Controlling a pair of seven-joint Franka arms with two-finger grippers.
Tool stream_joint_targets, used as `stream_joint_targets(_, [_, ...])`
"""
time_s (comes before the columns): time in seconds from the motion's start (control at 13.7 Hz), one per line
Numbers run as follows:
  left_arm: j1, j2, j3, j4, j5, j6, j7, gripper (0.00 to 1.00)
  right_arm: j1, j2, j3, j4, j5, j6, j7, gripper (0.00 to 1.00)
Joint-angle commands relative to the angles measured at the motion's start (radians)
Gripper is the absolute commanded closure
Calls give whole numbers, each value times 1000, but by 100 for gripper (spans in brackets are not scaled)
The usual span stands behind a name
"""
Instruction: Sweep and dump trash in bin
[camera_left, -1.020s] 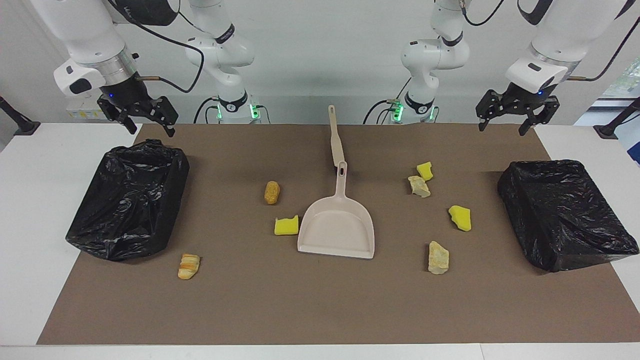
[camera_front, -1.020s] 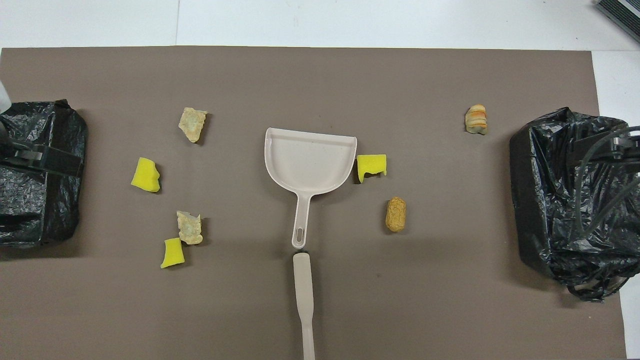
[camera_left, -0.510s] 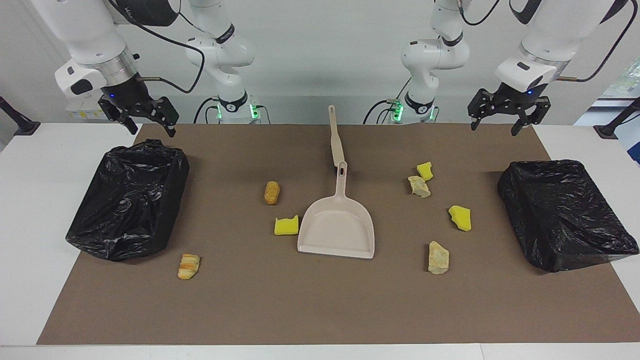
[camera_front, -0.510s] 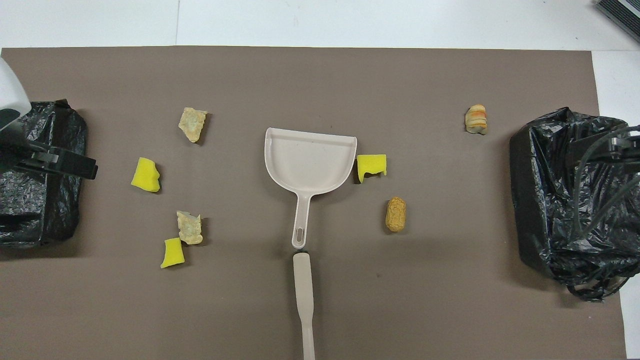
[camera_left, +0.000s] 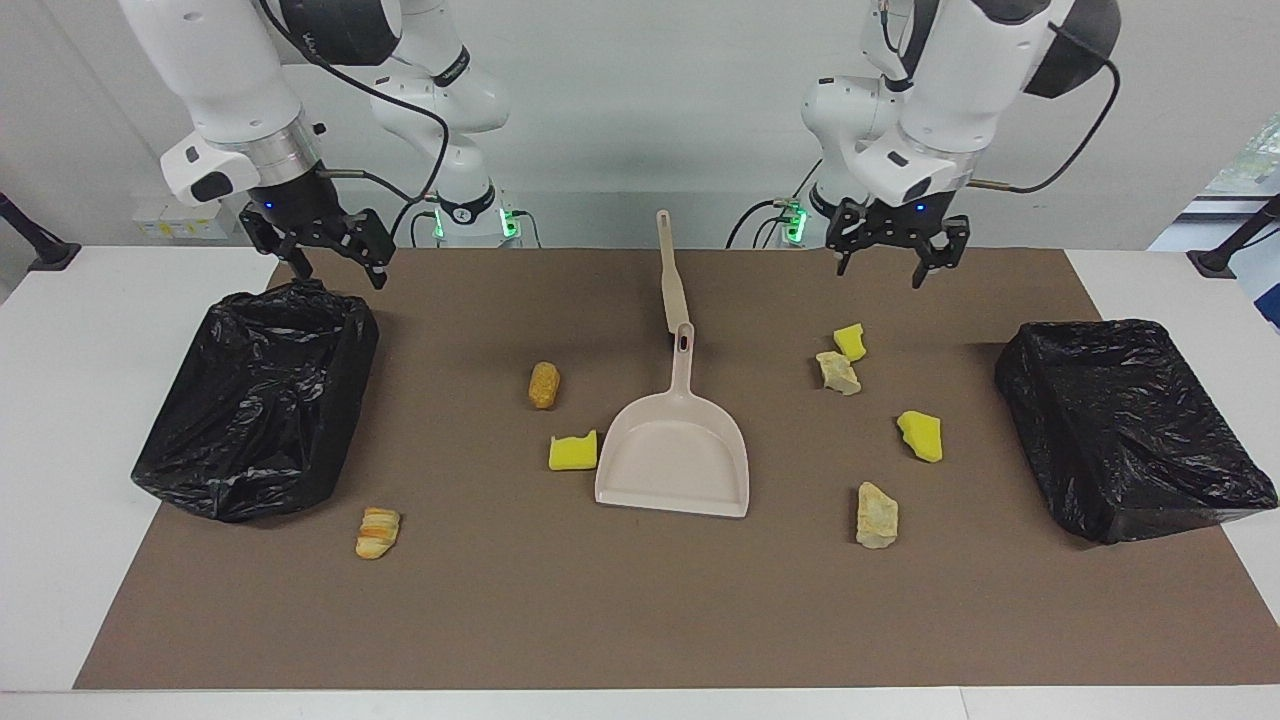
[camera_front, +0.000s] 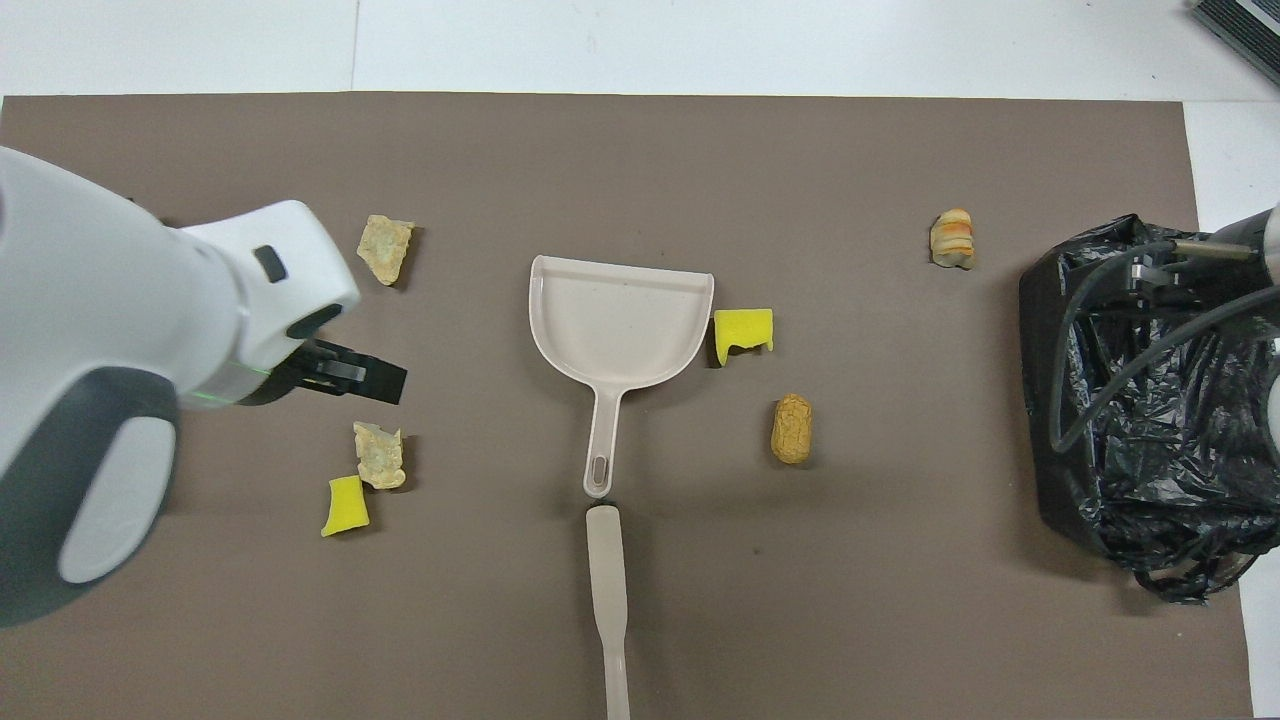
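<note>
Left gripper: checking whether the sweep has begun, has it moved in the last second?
Yes. The left gripper has swung from over the bin toward the dustpan.

we are looking at two arms (camera_left: 240, 80) (camera_left: 950, 90) with glossy white rounded shells, joined by dark grey to black collars at the joints. a silver metal ring is sitting at each wrist, beside a white boxy module carrying a dark oval window. black cables are looping along the upper links and running into the wrists. the left gripper (camera_left: 898, 262) and the right gripper (camera_left: 322, 258) are black linkwork frames with slim black fingers, each showing a small blue light at its top. green lights are glowing at both white bases. from overhead, the left arm's shell is showing a grey panel and a thin green line.
</note>
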Motion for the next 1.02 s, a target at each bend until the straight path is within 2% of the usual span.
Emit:
stream_joint_targets(0.0, [-90,-34,19,-145,-5,154,-110,0,21,-15,4,-53,3,52,53,0])
stream_joint_targets(0.44, [-248,83,20,-214,-5,301,-286,0,61,-12,4,-84,3,81,85,0])
stream_joint_targets(0.66, [-320,31,19,-326,-5,304,-328,0,99,-8,4,-136,3,159,151,0])
stream_joint_targets(0.95, [-443,-47,17,-512,-11,367,-547,0,139,-1,4,-192,5,225,200,0])
